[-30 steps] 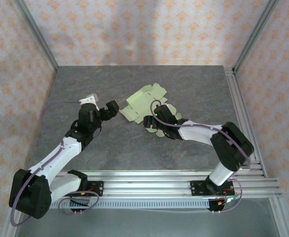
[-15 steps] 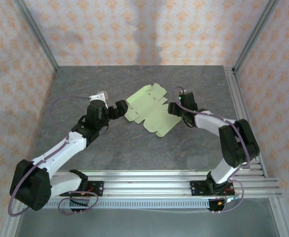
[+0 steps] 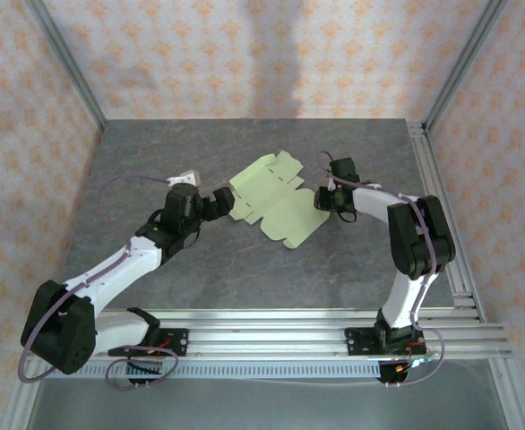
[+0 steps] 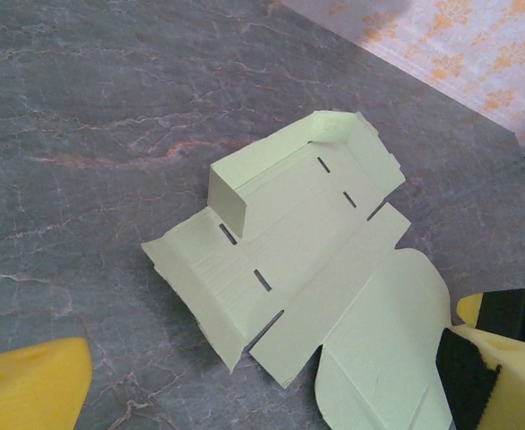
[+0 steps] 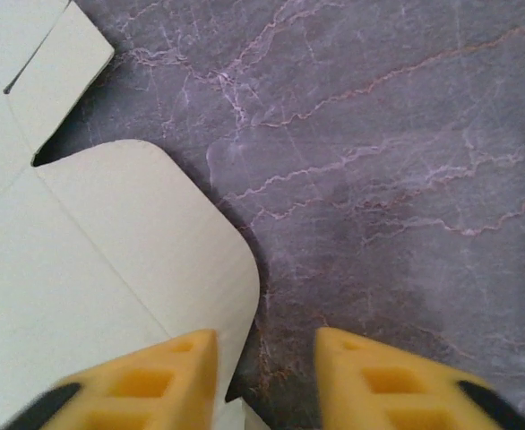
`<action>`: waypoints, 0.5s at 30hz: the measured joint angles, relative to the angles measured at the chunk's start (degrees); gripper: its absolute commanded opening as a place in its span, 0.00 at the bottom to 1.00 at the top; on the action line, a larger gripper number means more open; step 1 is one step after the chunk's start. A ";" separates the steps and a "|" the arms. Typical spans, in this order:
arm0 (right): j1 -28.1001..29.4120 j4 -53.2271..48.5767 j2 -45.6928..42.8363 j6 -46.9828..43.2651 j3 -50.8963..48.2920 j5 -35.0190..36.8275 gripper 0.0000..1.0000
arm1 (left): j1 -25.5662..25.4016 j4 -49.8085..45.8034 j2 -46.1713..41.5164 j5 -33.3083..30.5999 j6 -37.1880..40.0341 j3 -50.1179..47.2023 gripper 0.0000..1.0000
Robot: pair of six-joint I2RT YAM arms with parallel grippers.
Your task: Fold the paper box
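From above, the paper box [image 3: 276,202] lies unfolded mid-table [image 3: 200,152], with the left gripper [image 3: 218,202] at its 9 o'clock and the right gripper [image 3: 323,199] at its 3 o'clock edge.

The left wrist view has the fingers [image 4: 30,385] spread wide and one box wall standing at 11 o'clock.

In the right wrist view the fingertips [image 5: 155,385] stand narrowly apart astride the rounded flap [image 5: 137,251] edge, possibly touching it.
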 measured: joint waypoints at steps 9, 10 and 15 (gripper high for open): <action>-0.02 -0.24 -2.19 1.31 -2.27 0.70 0.09 | 0.00 1.03 0.24 0.42 0.17 0.00 1.00; -0.02 -0.17 -2.95 1.90 -3.02 1.11 0.07 | 0.00 1.03 0.48 0.42 0.17 0.00 1.00; 0.22 1.07 -7.37 6.45 -6.45 3.78 0.05 | 0.00 1.31 1.14 1.14 0.15 0.00 1.00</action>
